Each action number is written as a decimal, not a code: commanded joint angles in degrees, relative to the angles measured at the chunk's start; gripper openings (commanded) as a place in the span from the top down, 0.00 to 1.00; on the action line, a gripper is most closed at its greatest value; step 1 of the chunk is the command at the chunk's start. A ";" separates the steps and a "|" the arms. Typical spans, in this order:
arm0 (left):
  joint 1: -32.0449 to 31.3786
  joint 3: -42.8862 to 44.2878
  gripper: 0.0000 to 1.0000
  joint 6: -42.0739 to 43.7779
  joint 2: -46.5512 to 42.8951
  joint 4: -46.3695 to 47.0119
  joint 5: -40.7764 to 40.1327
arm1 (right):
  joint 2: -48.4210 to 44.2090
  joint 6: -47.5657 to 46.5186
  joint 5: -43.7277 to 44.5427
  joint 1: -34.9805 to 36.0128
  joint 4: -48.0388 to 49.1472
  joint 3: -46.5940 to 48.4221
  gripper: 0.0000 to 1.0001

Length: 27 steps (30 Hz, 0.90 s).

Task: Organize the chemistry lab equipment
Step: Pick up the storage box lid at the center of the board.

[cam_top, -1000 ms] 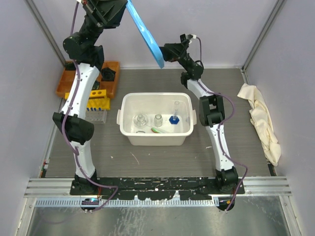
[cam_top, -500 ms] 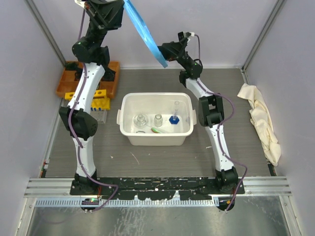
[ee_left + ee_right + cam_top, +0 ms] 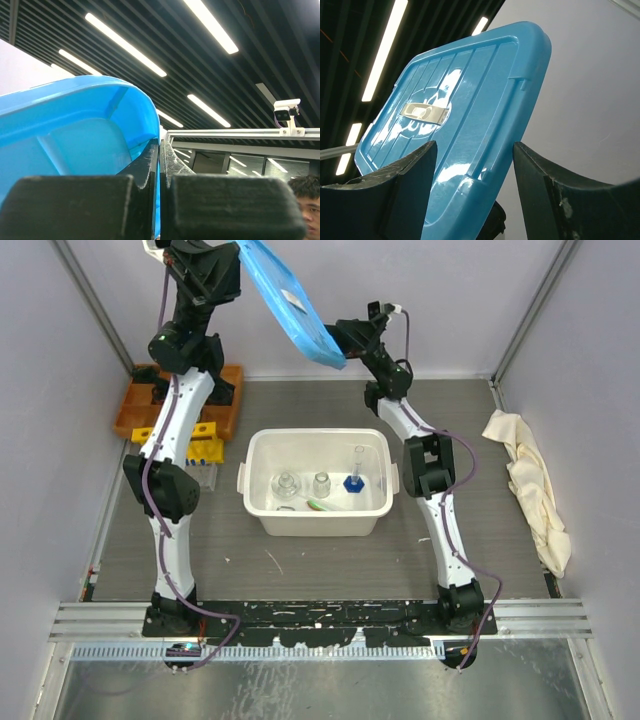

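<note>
The blue lid (image 3: pixel 290 305) tilted flatter, likely bound for the tub (image 3: pixel 315 435); left fingers (image 3: pixel 75 205) clamped it, right fingers (image 3: pixel 400 195) apart.

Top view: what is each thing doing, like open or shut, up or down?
Lid, off the bin, tilted in the air.
Left gripper, shut on the lid.
Right gripper, open at the lid's low edge.
Bin, open, glassware inside.
Cloth, crumpled.

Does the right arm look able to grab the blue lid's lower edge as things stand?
Probably yes: the right gripper is open beside the lower end of the blue lid, nothing between them, and the left gripper holds its upper end.
</note>
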 commanded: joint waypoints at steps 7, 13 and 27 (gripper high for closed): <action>1.31 4.66 1.00 -1.08 1.04 1.12 -0.93 | 0.58 25.19 -0.15 2.53 10.89 0.69 0.33; 1.71 4.48 1.00 -1.24 0.87 1.62 -1.16 | 1.63 25.42 -0.65 2.94 10.93 1.29 0.34; 2.15 2.77 1.00 -2.22 0.96 3.76 -1.91 | 6.85 32.20 3.39 4.08 10.95 13.88 0.33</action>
